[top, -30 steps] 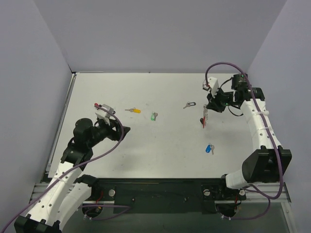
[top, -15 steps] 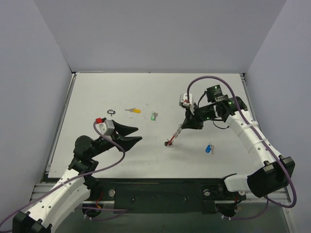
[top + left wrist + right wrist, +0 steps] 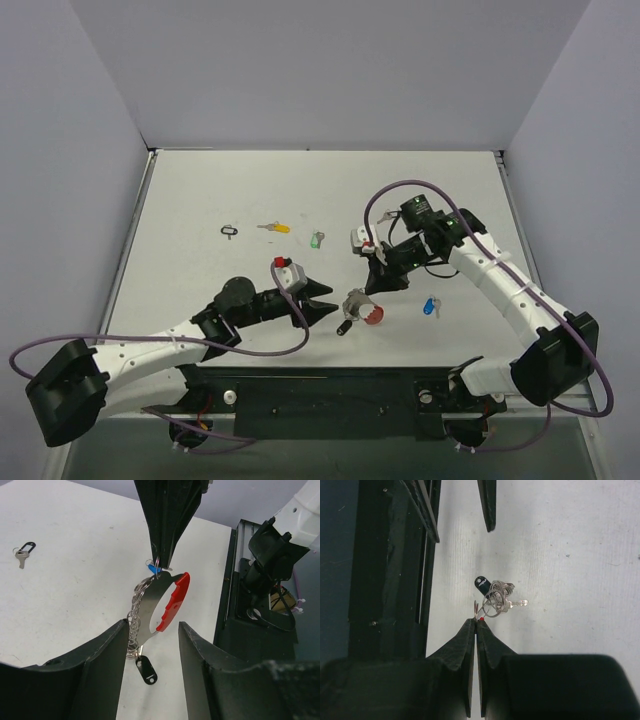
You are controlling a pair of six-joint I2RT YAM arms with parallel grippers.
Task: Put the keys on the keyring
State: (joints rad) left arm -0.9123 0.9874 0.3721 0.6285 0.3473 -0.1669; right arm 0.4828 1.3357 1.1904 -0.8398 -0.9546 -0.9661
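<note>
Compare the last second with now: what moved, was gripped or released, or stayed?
The right gripper, shut on the keyring throughout, carried it from the far right to the near centre. The left gripper swung in from the left; its open fingers now point at the keyring. Nothing was released. The yellow key, green key and blue key stayed put.

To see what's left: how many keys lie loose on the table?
5: yellow-tagged key and green-tagged key far middle, blue-tagged key near right, black-tagged key far left, another black-tagged one half hidden by the right arm. More may hide.
</note>
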